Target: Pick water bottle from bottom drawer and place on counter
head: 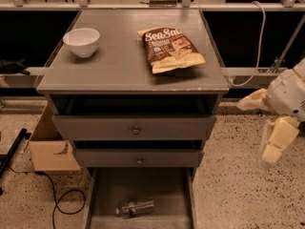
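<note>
Starting at the far left, a cardboard box [50,144] stands on the speckled floor just beside the cabinet, and a black cable [62,206] curls in front of it. On the grey desk [119,70] a white bowl [82,41] sits near the middle of the left edge, and a brown snack bag [171,49] lies flat to its right. Below are the top drawer [136,128] and the middle drawer [138,159], each with a round knob. The bottom drawer [152,187] is pulled out, and the water bottle [136,208] lies on its side on the drawer's floor, near the middle. At the far right, well apart from the cabinet, the tool [255,130] hangs above the floor, released and holding nothing.
</note>
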`<state>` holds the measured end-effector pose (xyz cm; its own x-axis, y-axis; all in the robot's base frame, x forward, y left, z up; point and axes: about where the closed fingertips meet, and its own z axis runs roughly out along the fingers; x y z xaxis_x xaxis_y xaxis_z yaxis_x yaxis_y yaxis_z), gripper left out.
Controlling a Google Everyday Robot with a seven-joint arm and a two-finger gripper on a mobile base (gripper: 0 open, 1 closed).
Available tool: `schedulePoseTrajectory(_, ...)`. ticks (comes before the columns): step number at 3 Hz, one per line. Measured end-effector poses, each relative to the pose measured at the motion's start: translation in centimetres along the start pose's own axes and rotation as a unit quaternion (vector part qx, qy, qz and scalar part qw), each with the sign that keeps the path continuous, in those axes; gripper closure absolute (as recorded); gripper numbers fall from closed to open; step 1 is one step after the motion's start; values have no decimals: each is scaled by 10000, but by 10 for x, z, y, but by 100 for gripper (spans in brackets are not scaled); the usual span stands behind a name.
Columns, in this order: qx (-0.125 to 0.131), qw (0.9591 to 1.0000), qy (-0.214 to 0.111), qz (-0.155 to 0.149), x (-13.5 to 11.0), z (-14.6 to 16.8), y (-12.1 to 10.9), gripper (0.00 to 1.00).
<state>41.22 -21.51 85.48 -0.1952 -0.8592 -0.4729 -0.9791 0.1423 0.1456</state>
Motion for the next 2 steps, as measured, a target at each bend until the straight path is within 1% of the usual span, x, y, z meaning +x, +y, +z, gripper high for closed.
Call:
schedulePoseTrajectory(1, -168, 9961, 861, -59, 19, 31, -2, 0)
schedulePoseTrajectory(2, -294, 9909, 1314, -93, 38, 52, -17, 0)
